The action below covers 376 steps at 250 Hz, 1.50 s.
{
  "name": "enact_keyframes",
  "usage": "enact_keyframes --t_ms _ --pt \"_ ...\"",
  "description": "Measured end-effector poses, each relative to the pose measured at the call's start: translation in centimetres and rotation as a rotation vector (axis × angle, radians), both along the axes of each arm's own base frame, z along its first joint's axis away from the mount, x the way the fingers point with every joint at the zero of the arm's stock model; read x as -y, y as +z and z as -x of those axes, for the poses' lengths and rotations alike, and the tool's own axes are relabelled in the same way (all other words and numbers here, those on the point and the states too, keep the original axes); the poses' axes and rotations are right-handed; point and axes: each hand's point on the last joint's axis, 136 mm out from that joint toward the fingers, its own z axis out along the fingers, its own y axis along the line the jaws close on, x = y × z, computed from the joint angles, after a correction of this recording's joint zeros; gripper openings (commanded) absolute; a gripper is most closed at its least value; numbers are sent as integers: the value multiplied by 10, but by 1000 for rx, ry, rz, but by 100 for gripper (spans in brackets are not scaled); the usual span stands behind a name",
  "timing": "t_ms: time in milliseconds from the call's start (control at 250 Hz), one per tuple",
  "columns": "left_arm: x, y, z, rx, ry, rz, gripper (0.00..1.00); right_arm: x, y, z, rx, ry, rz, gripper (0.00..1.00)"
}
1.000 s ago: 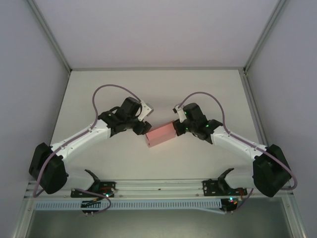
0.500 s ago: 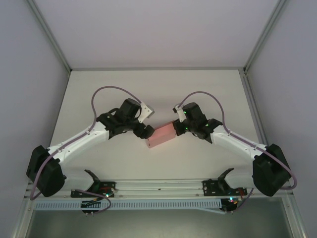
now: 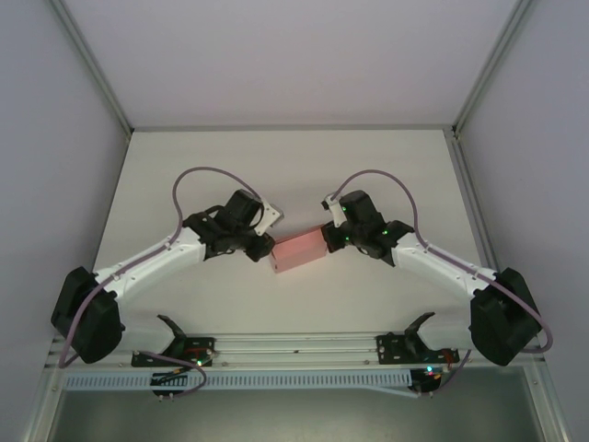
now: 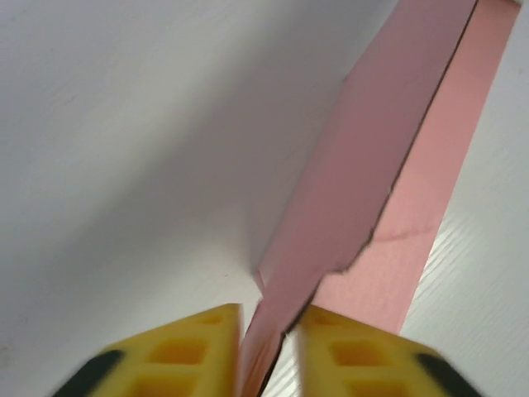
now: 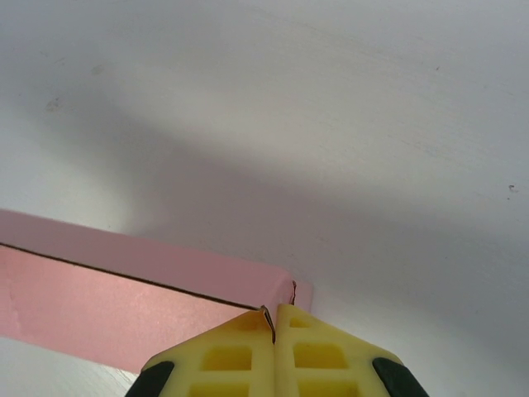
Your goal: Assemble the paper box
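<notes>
Spanning the enclosure, the white desk (image 3: pixel 184 166) carries one item. The left arm (image 3: pixel 156 253) and right arm (image 3: pixel 442 262) reach inward from either side and meet at the paper box (image 3: pixel 297 250), which lies at the middle of the desk between them.

The left gripper (image 4: pixel 269 331) is closing on a thin upright panel at the box's left end, one yellow finger (image 4: pixel 190 347) on each side. The right gripper (image 5: pixel 274 313) has its fingers pressed together at the box's far right corner; whether a sliver of board is caught between them cannot be told.

Risk, as judged: the board is thin. A pull by either arm against the other could tear or buckle a pinched panel, or drag the box across the smooth desk. A weak hold at the right corner would let that end swing and spring the folds open.

Condition of the box: salmon-pink, shallow, rectangular, lying slightly askew. The left wrist view shows a panel with a ragged, stepped lower edge. The strip beside it carries a faint crease. A dark seam line runs along the long side in the right wrist view.
</notes>
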Motion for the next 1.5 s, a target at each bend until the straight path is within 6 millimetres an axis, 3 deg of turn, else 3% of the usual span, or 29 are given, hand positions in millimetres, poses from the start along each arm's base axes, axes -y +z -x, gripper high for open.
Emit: enact_keyframes --t_ms 112,220,451,811,1098,1501 --pt "0 3 2 7 30 -32 13 1 0 1 -8 -9 -2 0" --pt "-1 4 5 -1 78 -61 0 -1 0 2 -12 -11 -4 0" --pt "0 4 -8 -64 304 -55 0 0 0 7 -7 -59 29 0" --pt "0 6 -3 -210 627 110 0 0 -1 29 26 -240 23 0" --pt "8 2 -5 -162 692 199 0 4 0 31 25 -297 -36 0" --pt "13 -4 0 105 621 161 0 8 -3 29 80 -300 -63 0"
